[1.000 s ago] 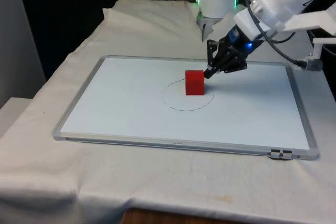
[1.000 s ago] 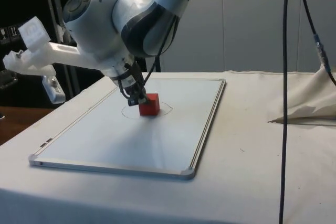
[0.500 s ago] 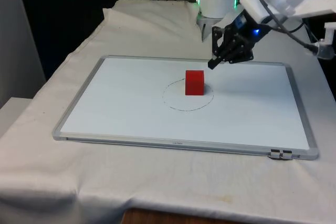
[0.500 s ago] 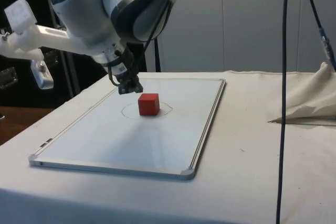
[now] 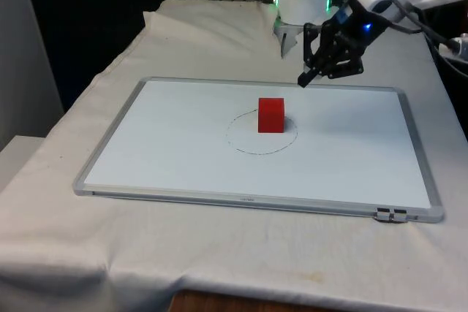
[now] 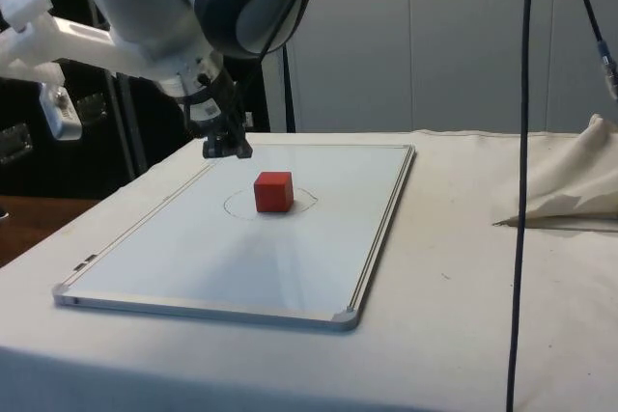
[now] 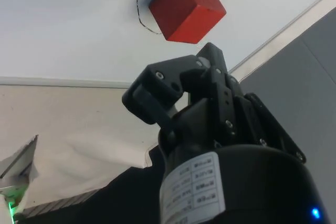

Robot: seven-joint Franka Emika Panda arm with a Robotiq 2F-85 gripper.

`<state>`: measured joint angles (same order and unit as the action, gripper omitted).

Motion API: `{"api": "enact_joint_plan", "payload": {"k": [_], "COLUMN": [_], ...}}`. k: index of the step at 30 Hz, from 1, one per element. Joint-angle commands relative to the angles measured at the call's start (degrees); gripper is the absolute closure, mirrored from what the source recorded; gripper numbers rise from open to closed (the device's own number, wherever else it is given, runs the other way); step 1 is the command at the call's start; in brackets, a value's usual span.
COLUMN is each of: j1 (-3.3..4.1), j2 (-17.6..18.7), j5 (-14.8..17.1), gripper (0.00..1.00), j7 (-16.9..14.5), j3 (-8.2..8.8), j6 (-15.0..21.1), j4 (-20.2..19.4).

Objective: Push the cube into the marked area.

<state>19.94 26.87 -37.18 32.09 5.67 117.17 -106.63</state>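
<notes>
A red cube [image 5: 271,115] [image 6: 273,191] [image 7: 186,7] rests on the whiteboard [image 5: 175,144] inside the thin drawn circle [image 5: 245,137] [image 6: 238,206], close to the circle's far edge. My black gripper [image 5: 304,80] [image 6: 227,150] [image 7: 173,77] hangs in the air above the board, up and towards the front view's right of the cube, clear of it. Its fingers are shut with nothing between them.
The whiteboard's metal frame [image 5: 256,200] [image 6: 203,306] lies flat on the white cloth. The robot's base [image 5: 301,1] stands just beyond the board. A black cable [image 6: 521,142] hangs down, and bunched cloth [image 6: 570,185] lies at the side view's right.
The gripper has left the cube's side, rising and drawing away towards the front view's right. The cube has stayed where it was inside the circle.
</notes>
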Motion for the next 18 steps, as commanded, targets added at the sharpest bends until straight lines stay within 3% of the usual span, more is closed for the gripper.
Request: {"api": "enact_joint_plan", "payload": {"k": [1,18], "j1": [-0.11,-0.17], "j2": [-0.4,-2.2], "j5": [0.7,2.5], "gripper": [1.0,1.0], "j7": [0.3,4.4], "j3": [-0.23,-0.92], "j6": [0.1,0.8], "j4": [-0.1,0.1]}}
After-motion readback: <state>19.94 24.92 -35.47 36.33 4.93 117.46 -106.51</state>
